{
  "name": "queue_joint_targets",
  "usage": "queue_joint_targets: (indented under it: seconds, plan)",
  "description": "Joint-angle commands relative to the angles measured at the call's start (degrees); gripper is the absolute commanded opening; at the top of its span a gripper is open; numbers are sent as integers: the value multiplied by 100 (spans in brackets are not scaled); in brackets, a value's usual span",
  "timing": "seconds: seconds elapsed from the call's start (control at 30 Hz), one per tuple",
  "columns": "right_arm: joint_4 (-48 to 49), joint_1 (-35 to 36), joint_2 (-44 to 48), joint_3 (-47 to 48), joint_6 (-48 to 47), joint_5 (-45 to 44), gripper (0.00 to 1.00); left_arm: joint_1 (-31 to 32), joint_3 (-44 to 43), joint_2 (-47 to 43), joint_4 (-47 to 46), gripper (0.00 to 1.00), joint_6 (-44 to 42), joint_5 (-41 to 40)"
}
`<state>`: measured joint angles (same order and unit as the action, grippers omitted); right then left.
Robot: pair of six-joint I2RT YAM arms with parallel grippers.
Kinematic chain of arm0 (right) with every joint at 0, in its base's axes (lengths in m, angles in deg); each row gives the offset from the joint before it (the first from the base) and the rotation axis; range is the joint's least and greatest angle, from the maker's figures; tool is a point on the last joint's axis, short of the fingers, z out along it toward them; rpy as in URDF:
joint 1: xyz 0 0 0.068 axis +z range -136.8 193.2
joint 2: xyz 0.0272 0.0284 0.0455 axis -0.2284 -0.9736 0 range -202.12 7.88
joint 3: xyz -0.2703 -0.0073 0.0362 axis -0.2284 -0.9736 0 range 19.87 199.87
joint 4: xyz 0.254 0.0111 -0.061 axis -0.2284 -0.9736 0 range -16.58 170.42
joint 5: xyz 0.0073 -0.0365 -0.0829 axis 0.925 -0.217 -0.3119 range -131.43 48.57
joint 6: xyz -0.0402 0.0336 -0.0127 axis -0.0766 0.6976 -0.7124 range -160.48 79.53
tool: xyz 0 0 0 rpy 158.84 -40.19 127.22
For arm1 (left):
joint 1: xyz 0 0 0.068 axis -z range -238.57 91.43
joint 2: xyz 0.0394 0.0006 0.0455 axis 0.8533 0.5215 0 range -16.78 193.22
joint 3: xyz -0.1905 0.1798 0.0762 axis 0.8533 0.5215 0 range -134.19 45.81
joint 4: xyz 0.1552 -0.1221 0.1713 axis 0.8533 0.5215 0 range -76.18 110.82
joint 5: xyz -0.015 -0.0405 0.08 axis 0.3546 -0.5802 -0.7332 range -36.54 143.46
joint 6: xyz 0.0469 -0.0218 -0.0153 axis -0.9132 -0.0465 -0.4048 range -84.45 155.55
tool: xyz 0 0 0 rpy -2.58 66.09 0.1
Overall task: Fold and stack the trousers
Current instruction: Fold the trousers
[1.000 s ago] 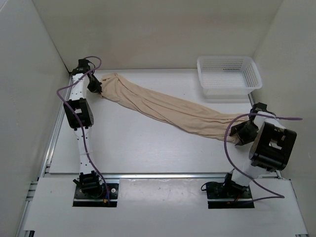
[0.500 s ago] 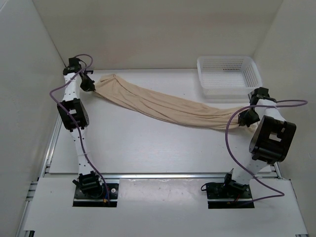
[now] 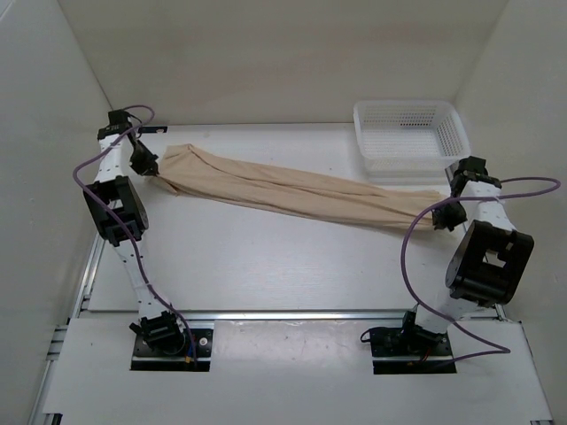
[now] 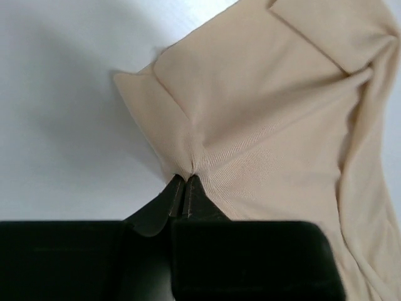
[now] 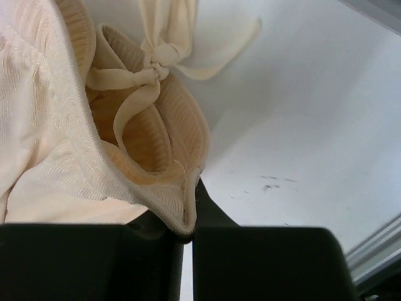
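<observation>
Both arms have swung outward over the last second, drawing the trousers (image 3: 292, 190) into a long diagonal band across the worktop (image 3: 266, 266), from left rear to right, just short of the basket (image 3: 409, 133). The left fingers (image 4: 174, 199) are pressed together, pinching a fabric corner. The right fingers (image 5: 210, 213) are clamped on the ribbed waistband beside the drawstring. Judgement: keep the tension even and lay the cloth flat before folding. Overpulling risks slipping these thin pinches.
</observation>
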<state>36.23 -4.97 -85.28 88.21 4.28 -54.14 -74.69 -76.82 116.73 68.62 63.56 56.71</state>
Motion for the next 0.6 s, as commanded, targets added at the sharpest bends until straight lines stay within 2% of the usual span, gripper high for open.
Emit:
queue_joint_targets:
  seconds: [0.0, 0.17, 0.4, 0.47, 0.57]
  plan:
    - [-310, -63, 509, -311, -54, -487, 0, -269, 424, -809, -75, 11, -164, -543]
    - [-363, -63, 615, -365, -54, -610, 0, -392, -32, -871, 257, 11, -243, -738]
    - [-363, -125, 730, -251, -2, -558, 0, -392, -1550, -809, 732, 11, -489, -571]
    - [-363, -186, 791, -198, -2, -496, 0, -392, -1650, -809, 865, 11, -551, -571]
    - [-363, -187, 949, -425, 51, -496, 0, -392, -1344, -1010, 865, 11, -604, -640]
